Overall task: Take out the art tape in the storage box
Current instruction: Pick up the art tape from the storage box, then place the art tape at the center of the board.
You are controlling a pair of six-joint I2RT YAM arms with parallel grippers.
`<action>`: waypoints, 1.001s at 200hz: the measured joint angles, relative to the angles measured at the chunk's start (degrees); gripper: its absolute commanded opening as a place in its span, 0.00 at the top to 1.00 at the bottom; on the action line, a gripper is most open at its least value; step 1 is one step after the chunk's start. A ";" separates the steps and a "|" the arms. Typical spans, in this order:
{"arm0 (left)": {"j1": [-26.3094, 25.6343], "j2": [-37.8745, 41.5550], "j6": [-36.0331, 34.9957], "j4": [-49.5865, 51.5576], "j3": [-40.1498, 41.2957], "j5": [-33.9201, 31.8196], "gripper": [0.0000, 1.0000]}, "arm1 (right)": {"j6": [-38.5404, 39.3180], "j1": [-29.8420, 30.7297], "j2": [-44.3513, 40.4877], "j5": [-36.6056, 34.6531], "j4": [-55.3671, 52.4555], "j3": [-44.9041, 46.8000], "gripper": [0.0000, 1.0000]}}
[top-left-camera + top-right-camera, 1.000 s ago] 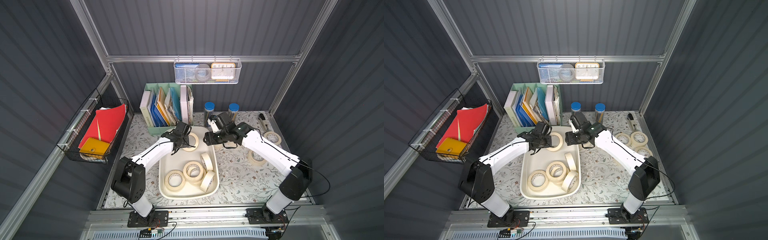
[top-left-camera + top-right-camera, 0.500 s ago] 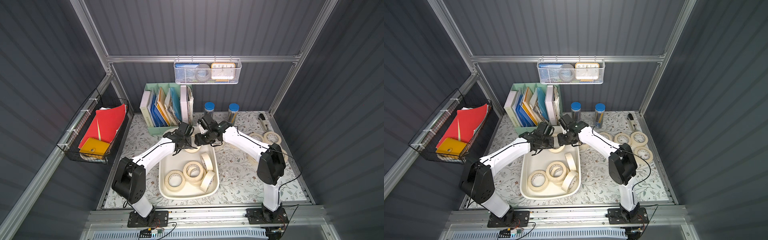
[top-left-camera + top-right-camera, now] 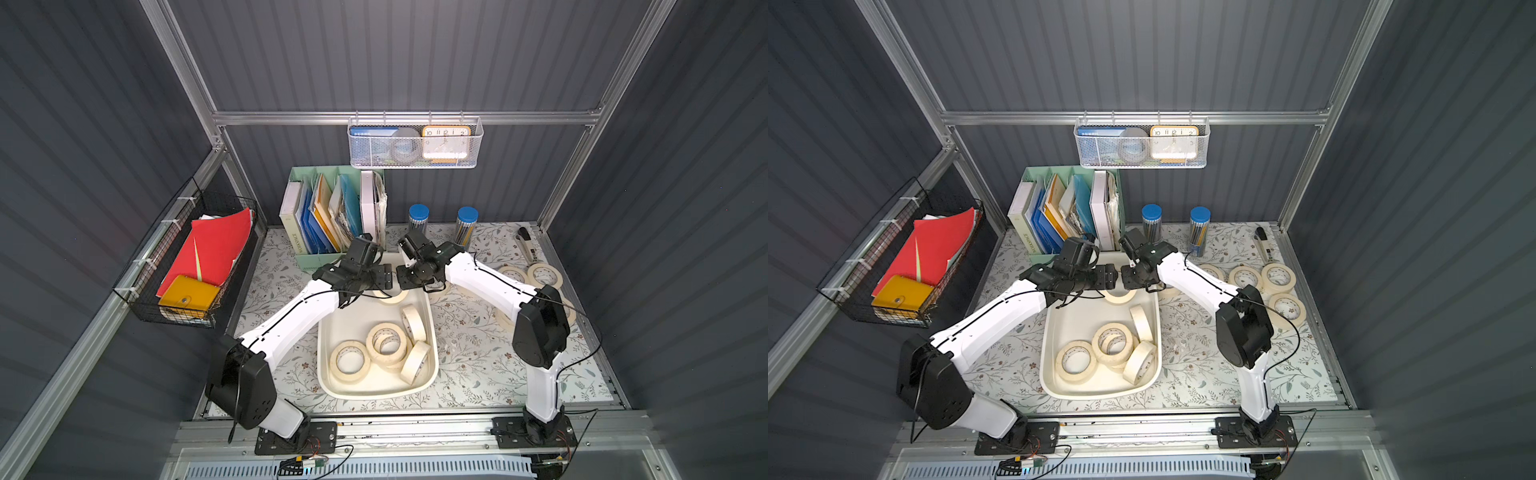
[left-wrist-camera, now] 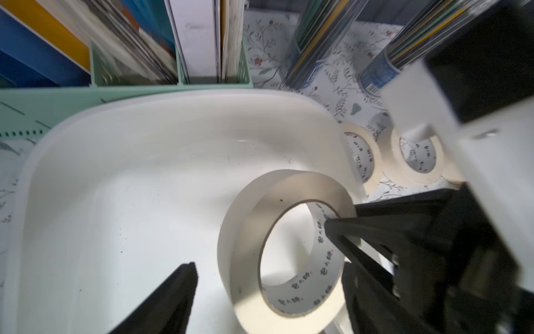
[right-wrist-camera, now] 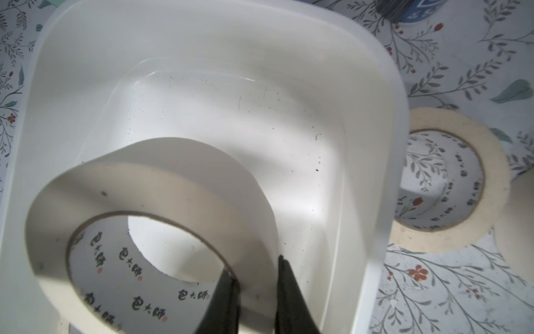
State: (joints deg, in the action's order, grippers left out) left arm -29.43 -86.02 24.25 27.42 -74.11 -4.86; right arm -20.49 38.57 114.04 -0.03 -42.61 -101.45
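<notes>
The off-white storage box (image 3: pixel 376 392) (image 3: pixel 1100 392) lies mid-table with several cream art tape rolls (image 3: pixel 388 343) (image 3: pixel 1115 343) in its near half. Above its far end one roll (image 3: pixel 390 296) (image 3: pixel 1119 296) (image 4: pixel 251 231) (image 5: pixel 173 179) is held tilted in the air. My right gripper (image 3: pixel 405 280) (image 3: pixel 1128 279) (image 5: pixel 255 271) is shut on that roll's wall, one finger inside the core and one outside. The left gripper (image 3: pixel 384 277) (image 3: pixel 1111 276) (image 4: pixel 267 266) is open, its fingers standing wide on either side of the same roll without touching it.
Several more rolls (image 3: pixel 544 275) (image 3: pixel 1278 277) (image 5: pixel 450 185) lie on the floral mat to the right of the box. A mint-green file organiser (image 3: pixel 332 216) and two blue-capped tubes (image 3: pixel 417 216) stand just behind the box. A wire basket (image 3: pixel 199 257) hangs at the left.
The right arm came down and shut on the roll above the box's far end. The left gripper, shut on that roll before, has opened and let go.
</notes>
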 measured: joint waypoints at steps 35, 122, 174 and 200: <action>0.00 7.26 -0.44 -0.96 0.83 -0.22 0.07 | 0.02 -5.01 -3.43 -2.71 -2.93 1.33 1.00; 0.00 9.94 -0.59 -0.42 12.57 1.86 0.16 | 1.11 -24.37 -29.49 -7.28 -9.40 23.52 1.00; 0.00 9.92 0.74 1.05 16.17 4.04 0.22 | 1.25 -28.44 -25.05 -3.65 -9.51 31.85 1.00; 0.00 10.97 1.46 1.20 18.27 4.50 0.22 | 1.25 -28.65 -20.02 -1.75 -6.54 32.46 1.00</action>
State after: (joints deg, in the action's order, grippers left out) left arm -29.43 -75.05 25.71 28.62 -55.83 -0.36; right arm -19.25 9.91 94.02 -1.78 -49.15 -68.99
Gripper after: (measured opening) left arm 0.778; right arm 0.219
